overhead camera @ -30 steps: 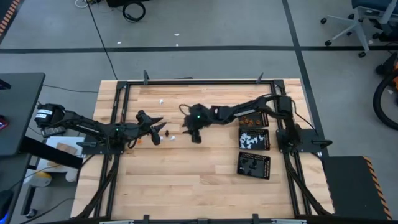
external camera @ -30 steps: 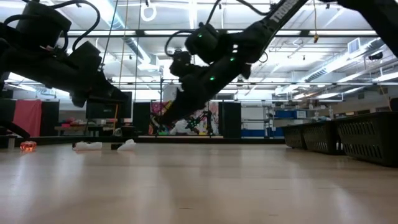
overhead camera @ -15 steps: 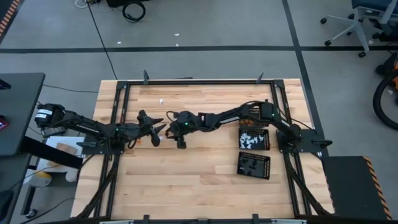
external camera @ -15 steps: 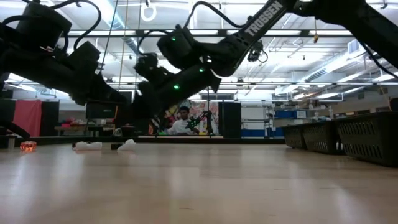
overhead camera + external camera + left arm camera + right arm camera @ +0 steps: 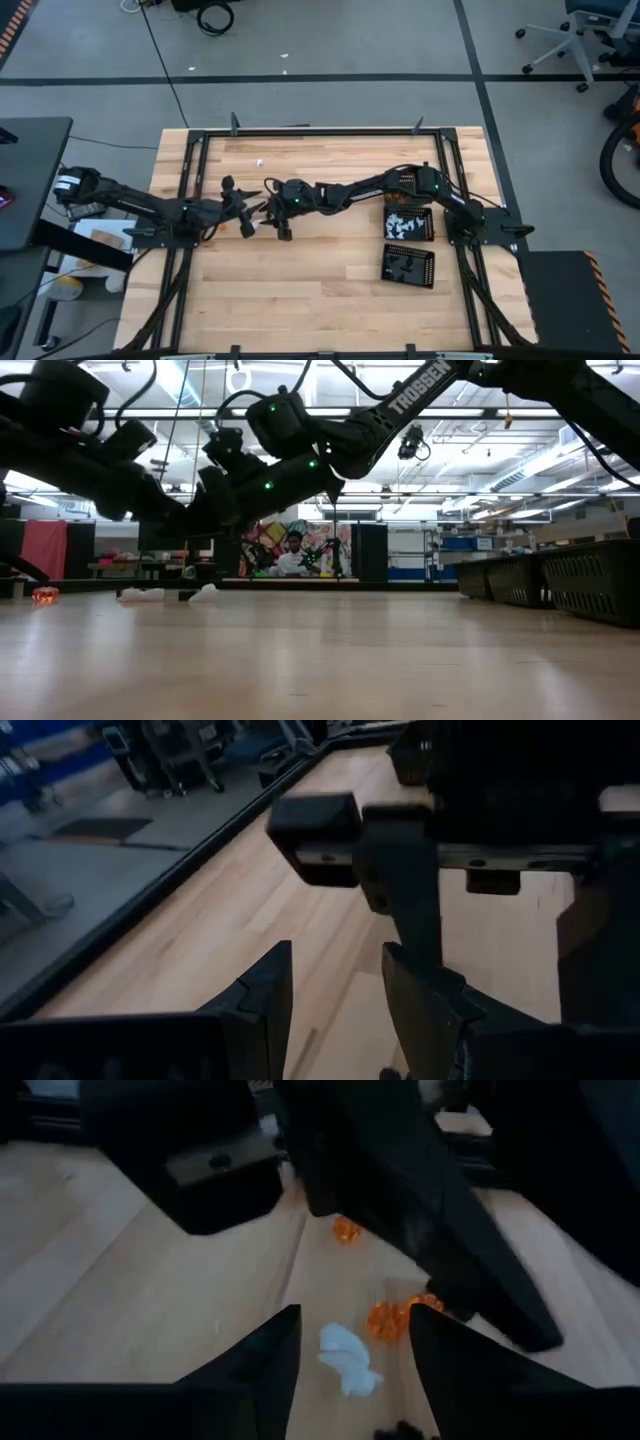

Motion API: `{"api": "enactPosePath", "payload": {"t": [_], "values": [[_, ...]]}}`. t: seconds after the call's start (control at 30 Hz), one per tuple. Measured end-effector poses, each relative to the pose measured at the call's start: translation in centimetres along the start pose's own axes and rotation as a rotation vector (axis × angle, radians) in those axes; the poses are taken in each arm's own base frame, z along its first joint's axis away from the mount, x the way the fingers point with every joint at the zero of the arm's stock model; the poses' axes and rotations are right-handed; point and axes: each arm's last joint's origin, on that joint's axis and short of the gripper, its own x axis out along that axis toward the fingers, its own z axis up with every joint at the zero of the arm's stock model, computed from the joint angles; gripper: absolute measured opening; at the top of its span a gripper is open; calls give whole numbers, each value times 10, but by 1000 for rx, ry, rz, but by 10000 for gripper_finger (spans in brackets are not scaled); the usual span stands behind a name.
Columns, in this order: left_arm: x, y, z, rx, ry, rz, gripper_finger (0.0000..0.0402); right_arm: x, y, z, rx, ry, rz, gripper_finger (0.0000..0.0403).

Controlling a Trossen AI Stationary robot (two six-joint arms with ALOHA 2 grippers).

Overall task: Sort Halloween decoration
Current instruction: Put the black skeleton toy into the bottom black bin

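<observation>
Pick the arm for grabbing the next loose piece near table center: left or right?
Right, probably. The right gripper is open, with a white piece and orange pieces just past its fingers. The left gripper is open too, but faces only the other arm.

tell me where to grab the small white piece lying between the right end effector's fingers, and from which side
Probably across its narrow middle, coming straight down from above. The small white lumpy decoration piece lies flat on the light wooden table, in front of the open right end effector. An orange translucent piece sits close beside it and the left end effector crowds that spot, so a sideways approach looks risky.
</observation>
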Motion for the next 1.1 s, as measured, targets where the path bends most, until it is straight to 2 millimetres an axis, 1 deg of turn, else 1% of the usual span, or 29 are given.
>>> {"api": "enactPosePath", "payload": {"t": [0.1, 0.23, 0.3, 0.47, 0.6, 0.73, 0.83, 1.1], "values": [[-6, 1, 4, 27, -29, 18, 141, 0, -1, 1, -3, -13, -22, 209], [-14, 3, 7, 58, -51, 40, 141, 0, -1, 8, -14, -85, -25, 242], [-15, 5, 7, 66, -54, 48, 141, 5, 1, 3, -27, -121, -38, 257], [-17, 7, 7, 61, -54, 72, 141, 18, 1, -19, -23, -106, -45, 280], [-18, 8, 5, 77, -35, 122, 141, 20, -3, -33, -7, -32, -46, 283], [-20, 7, 6, 69, -50, 118, 141, 20, -3, -42, -2, 65, -39, 276], [-20, 7, 6, 74, -48, 119, 141, 19, -4, -44, -23, 97, -57, 268], [-20, 7, 5, 74, -40, 119, 141, 16, -19, -48, 10, 131, -94, 250]]}}
